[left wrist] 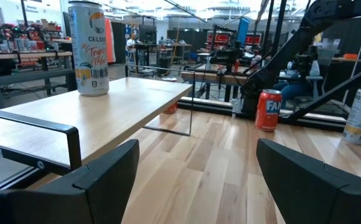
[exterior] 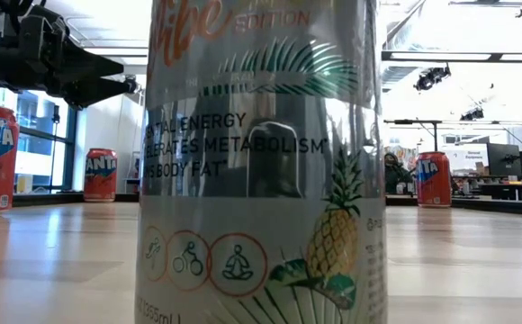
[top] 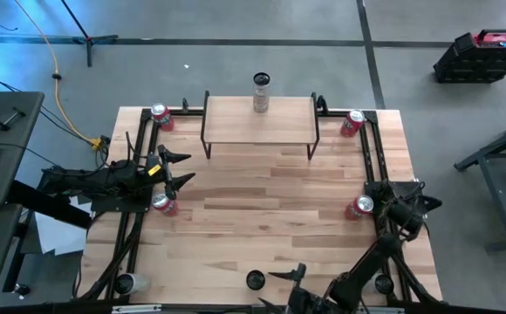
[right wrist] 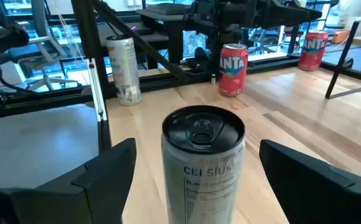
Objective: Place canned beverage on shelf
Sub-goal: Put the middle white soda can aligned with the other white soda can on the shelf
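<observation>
On the far centre of the table, the small raised shelf with light wood plank top and thin black legs (top: pixel 235 122) carries one tall pale beverage can (top: pixel 262 92), upright at its far edge.

I count four tall pale cans: that one, one at near centre (top: pixel 255 279), one at the near left corner (top: pixel 129 283), and one at the near right corner (top: pixel 383 283), partly hidden by the arm.

I count four red soda cans: far left (top: pixel 161 116), far right (top: pixel 352 123), mid left (top: pixel 163 202), mid right (top: pixel 359 207).

Right gripper (right wrist: pixel 193 155) is at near centre, fingers spread wide either side of the near-centre can, not touching it.

Left gripper (top: pixel 183 167) is at the left edge beside the mid-left red can, fingers apart, holding nothing, facing across the table.
</observation>
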{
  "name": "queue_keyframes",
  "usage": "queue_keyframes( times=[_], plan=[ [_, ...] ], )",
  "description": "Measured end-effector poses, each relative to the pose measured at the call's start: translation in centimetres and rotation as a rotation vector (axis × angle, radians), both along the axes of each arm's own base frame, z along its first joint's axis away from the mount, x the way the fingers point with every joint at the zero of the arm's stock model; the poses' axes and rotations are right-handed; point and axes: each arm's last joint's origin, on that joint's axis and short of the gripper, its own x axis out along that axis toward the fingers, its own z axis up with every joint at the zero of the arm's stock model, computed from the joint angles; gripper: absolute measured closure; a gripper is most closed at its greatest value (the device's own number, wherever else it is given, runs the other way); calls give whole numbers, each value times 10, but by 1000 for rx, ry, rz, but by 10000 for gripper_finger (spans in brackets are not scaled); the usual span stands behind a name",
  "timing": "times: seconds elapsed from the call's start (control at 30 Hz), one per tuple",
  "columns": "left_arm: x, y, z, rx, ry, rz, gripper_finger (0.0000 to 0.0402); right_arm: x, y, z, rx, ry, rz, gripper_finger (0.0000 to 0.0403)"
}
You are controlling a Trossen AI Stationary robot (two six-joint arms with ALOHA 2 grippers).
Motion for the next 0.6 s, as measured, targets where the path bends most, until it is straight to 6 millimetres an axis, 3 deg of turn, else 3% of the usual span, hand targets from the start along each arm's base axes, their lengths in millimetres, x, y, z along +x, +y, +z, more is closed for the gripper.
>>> queue_keyframes(
  times=[0.37,0.6],
  plan=[
    [0,0,0,0,0,0,88,17,-11,-3,42,71,102,56],
    [0,0,0,0,0,0,88,18,-14,-3,43,45,40,52]
  ],
)
